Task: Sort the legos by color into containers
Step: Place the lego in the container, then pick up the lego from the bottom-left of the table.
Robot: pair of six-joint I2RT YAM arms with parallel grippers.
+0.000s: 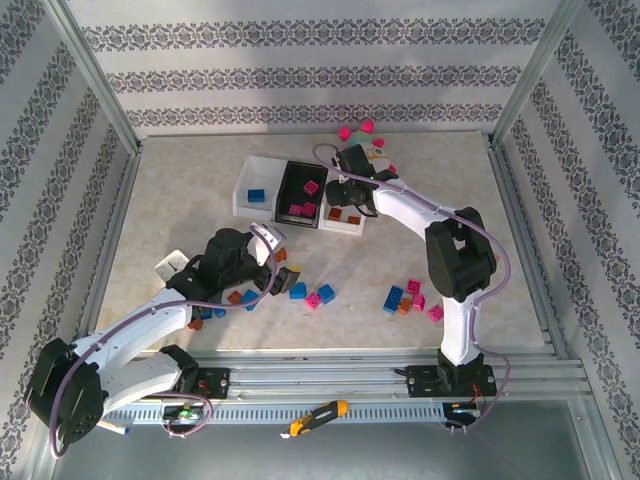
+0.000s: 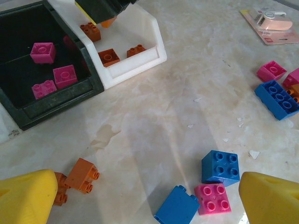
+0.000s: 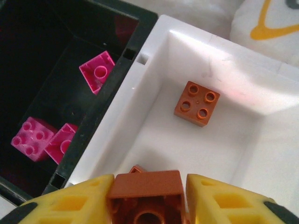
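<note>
The marble-patterned table [image 1: 190, 170] carries the containers [image 1: 283, 190] at its far middle. They are three bins joined in a row: white on the left, the black bin [image 3: 70, 28] in the centre, and a white bin [image 3: 219, 60] on the right.

The right arm [image 1: 455, 260] reaches across to them. The right gripper [image 3: 148, 189] hangs over that right-hand white bin, its yellow fingers [image 3: 84, 200] pressed against either side of an orange-brown lego [image 3: 145, 183]. Just ahead of the gripper, a second orange-brown brick [image 3: 197, 103] lies studs-up on the bin's floor.

The left arm [image 1: 150, 330] stretches toward the table's middle. The left gripper [image 2: 147, 186] has its fingers [image 2: 268, 198] spread wide apart above the surface.

Three pink legos [image 3: 96, 70] lie in the black bin. One blue lego [image 1: 257, 195] sits in the left white bin.

Loose legos [image 2: 220, 167] rest on the table between the left gripper's fingers. Two blue and one pink lie near one finger, and two orange ones [image 2: 83, 175] are just beside the other. More loose bricks [image 1: 410, 298] cluster near the right arm's base.
</note>
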